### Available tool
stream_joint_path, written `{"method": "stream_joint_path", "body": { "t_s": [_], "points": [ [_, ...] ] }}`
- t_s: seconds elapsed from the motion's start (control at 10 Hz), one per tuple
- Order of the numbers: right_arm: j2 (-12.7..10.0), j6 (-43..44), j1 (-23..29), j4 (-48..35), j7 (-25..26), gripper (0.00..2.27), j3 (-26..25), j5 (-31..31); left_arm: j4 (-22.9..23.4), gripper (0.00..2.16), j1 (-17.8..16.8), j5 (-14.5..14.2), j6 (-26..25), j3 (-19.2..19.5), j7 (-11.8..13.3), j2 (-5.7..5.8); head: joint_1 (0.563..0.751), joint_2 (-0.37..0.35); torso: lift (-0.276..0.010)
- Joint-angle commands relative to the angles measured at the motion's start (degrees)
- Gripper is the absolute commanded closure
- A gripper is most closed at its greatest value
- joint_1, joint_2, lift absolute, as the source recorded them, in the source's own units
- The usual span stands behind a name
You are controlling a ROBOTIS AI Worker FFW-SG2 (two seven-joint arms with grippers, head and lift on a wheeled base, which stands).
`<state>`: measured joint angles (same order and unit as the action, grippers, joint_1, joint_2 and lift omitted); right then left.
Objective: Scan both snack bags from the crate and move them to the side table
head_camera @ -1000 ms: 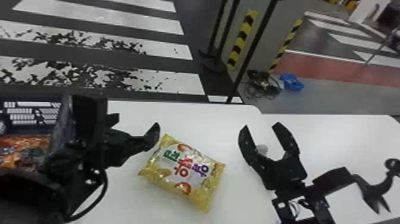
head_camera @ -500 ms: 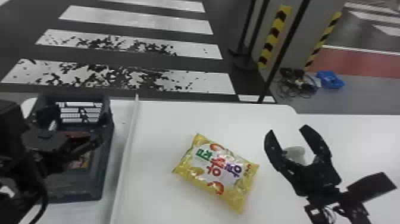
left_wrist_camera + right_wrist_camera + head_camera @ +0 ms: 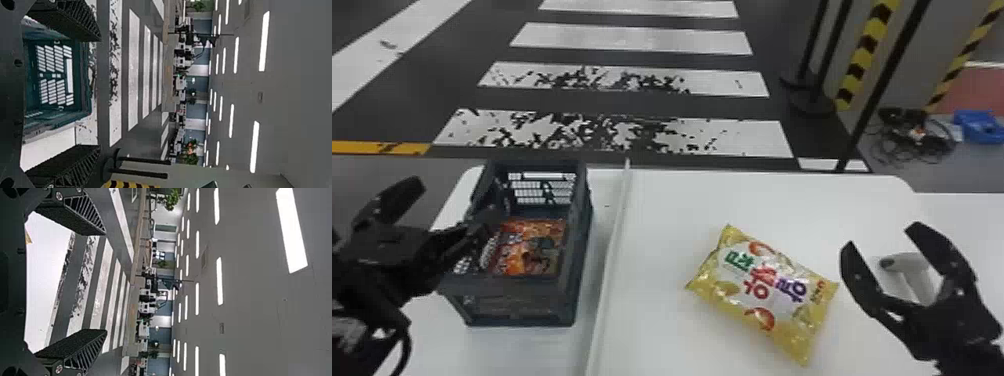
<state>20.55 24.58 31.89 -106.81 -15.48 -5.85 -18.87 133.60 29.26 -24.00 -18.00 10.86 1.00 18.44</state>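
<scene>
The yellow snack bag (image 3: 762, 295) lies on the white table (image 3: 677, 210), a raised strip (image 3: 613, 250) between it and the dark crate (image 3: 514, 305) holding a reddish bag (image 3: 529, 247). The left gripper (image 3: 456, 204), fingers spread, partly hides the crate's side; the right gripper (image 3: 882, 237), also spread, partly covers a scanner (image 3: 909, 267).

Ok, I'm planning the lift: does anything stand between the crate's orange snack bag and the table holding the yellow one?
Yes: the crate wall facing that table, then the long white strip at its edge.
</scene>
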Motion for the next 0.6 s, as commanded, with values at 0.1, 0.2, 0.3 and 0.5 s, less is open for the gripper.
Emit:
{"method": "stream_joint_path", "body": {
  "t_s": [0.1,0.2,0.3,0.5],
  "points": [
    [0.11,0.42,0.54,0.37,-1.83,0.11,-0.48,1.73,0.08,0.02,2.99,-3.07,0.64,4.78,0.85,-0.24,0.695,0.021,-0.095],
    [0.28,-0.11,0.71,0.37,-2.10,0.11,-0.48,3.49,0.17,0.02,3.08,-3.42,0.64,5.14,1.28,-0.51,0.695,0.042,-0.095],
    [0.37,-2.92,1.07,0.02,-3.94,0.11,-0.31,4.89,0.17,0.02,3.08,-3.42,0.46,5.05,1.72,-0.68,0.695,0.055,-0.095],
    [0.46,-8.20,1.24,-0.07,-5.09,0.12,1.45,11.75,0.17,0.02,2.99,-3.51,0.28,4.61,2.08,-1.04,0.695,0.074,-0.095]
  ]
}}
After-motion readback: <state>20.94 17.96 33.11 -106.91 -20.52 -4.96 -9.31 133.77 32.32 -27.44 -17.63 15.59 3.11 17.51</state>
